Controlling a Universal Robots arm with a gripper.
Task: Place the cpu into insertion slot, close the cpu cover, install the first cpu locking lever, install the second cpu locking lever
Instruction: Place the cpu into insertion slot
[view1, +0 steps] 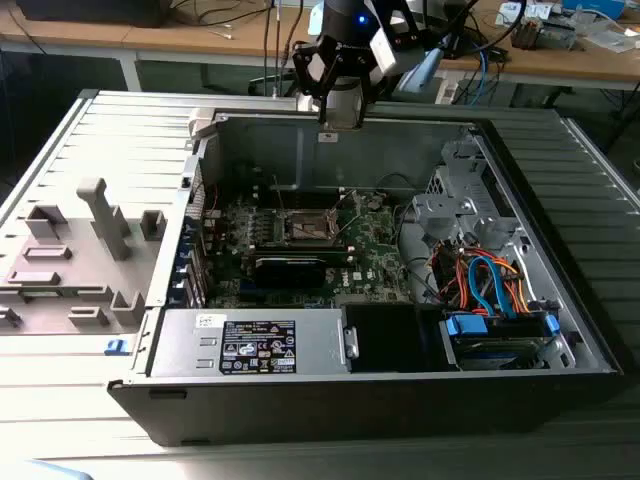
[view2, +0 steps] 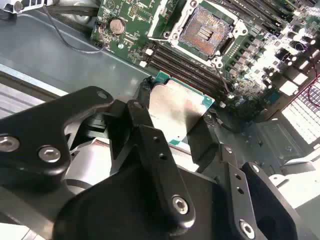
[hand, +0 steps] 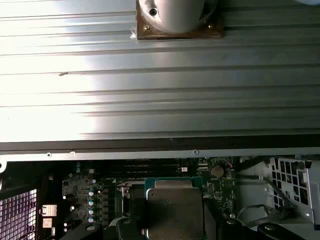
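In the exterior view, a grey fixture lies on the ribbed desk, at 9 o'clock from the open computer case. Inside the case, the insertion slot sits on the green board with free room above it. A black card lies close at its 6 o'clock, and bundled cables are at 4 o'clock. The gripper hangs at 12 o'clock from the slot, over the edge of the case's rear wall. In both wrist views it pinches the cpu by two opposite edges. The second wrist view shows the slot's dark centre exposed, apart from the cpu.
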